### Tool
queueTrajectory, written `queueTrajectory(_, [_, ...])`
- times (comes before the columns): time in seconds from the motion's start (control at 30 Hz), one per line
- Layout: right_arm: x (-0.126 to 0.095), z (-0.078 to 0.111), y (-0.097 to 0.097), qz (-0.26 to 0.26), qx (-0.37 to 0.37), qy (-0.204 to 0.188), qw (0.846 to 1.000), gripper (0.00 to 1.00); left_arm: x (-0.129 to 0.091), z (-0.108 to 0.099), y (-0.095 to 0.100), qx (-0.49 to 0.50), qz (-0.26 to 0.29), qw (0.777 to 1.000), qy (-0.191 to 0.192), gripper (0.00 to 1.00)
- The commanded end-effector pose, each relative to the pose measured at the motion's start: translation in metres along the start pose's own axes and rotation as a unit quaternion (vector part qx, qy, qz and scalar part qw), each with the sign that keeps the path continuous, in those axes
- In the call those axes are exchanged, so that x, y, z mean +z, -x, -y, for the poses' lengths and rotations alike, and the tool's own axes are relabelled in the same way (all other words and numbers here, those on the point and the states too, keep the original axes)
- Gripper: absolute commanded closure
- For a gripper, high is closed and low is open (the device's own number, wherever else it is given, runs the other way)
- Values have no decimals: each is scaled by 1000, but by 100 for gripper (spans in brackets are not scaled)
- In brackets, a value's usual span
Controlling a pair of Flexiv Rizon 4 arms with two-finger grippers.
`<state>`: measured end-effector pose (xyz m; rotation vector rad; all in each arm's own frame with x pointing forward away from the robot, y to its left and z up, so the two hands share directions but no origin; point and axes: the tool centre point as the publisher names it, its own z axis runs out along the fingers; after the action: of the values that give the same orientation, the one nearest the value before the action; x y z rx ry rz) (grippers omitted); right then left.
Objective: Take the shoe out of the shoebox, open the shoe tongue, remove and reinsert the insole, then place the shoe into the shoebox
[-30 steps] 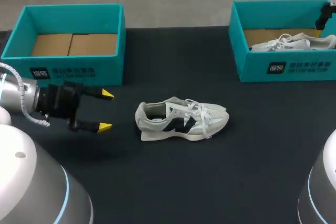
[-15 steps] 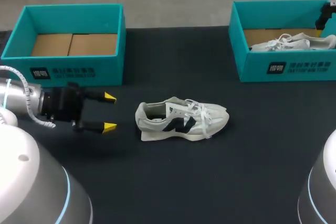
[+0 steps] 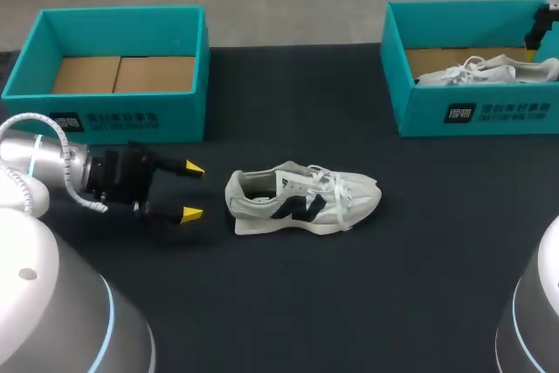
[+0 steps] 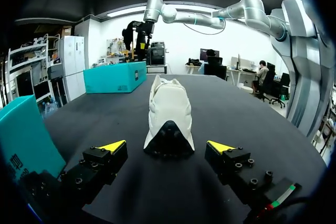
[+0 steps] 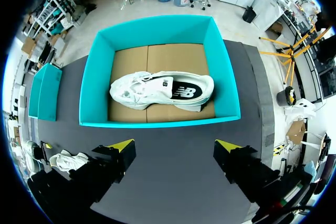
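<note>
Left gripper [image 3: 192, 190], fingers spread, sits just behind the heel of the shoe [image 3: 301, 198], not touching, while right gripper [image 5: 176, 145] hangs spread above a shoebox [image 5: 90, 82].

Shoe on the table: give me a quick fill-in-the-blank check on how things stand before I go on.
1. The left gripper points at the ____ end of the shoe on the table.
2. Its fingers stand ____, touching nothing.
3. The left shoebox is ____ inside.
4. The right gripper hangs above the right shoebox, which holds a second ____.
Missing words: heel; open; empty; shoe.
</note>
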<state>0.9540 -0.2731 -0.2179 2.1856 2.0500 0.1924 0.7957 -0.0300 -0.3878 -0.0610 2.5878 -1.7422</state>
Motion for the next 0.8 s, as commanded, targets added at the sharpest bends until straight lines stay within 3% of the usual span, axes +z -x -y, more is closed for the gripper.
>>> queueTrajectory(0.03, [0,1,0,1,1,1,1000,0,18,-7,15,-3,-18,1000,-6,0])
queueTrajectory(0.33, [0,1,0,1,1,1,1000,0,39,-5,19,-11,-3,1000,-20,0])
queueTrajectory(0.8, [0,1,0,1,1,1,1000,0,58,2,8,-11,-21,999,-23,0])
